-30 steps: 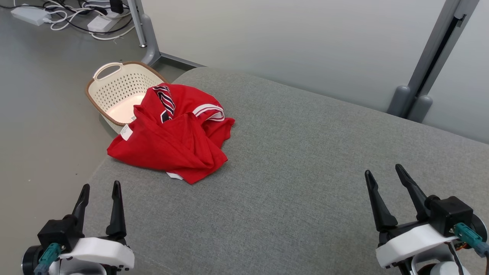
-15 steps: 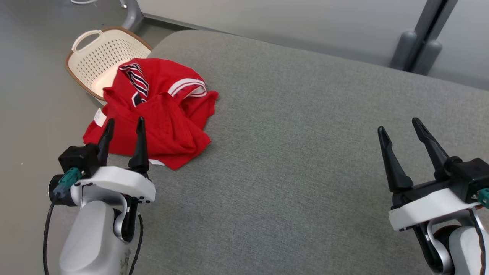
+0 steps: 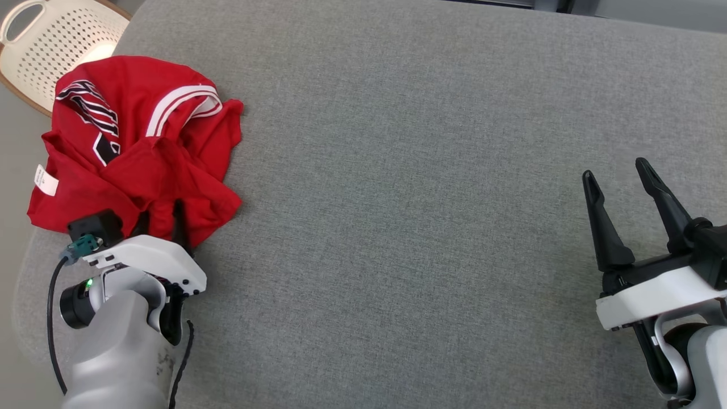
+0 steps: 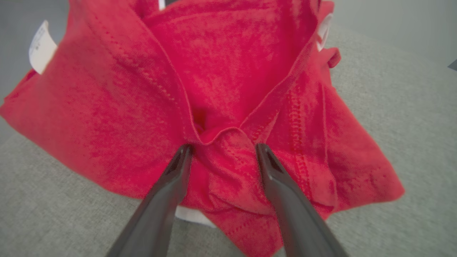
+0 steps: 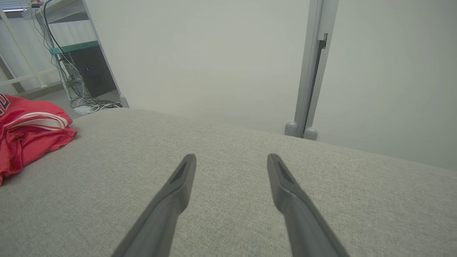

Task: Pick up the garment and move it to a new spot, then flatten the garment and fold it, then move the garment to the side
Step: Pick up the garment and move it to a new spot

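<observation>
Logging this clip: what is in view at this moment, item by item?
garment: one, red with white and dark stripes, crumpled at the cushion's left edge
basket: one, cream, on the floor beyond the garment
cushion: one, grey, under everything
cables: a tangle, black and white, on the far floor
post: one, grey, against the pale wall
left gripper: open, fingers astride a garment fold
right gripper: open, over bare cushion

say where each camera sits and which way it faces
Head view: on the head, looking down at grey cushion and red garment; left gripper at the garment's edge, right gripper over bare cushion.
Left wrist view: on that wrist, along open fingers into garment folds.
Right wrist view: on that wrist, past open fingers across the cushion to a wall.
All three share the garment.
</observation>
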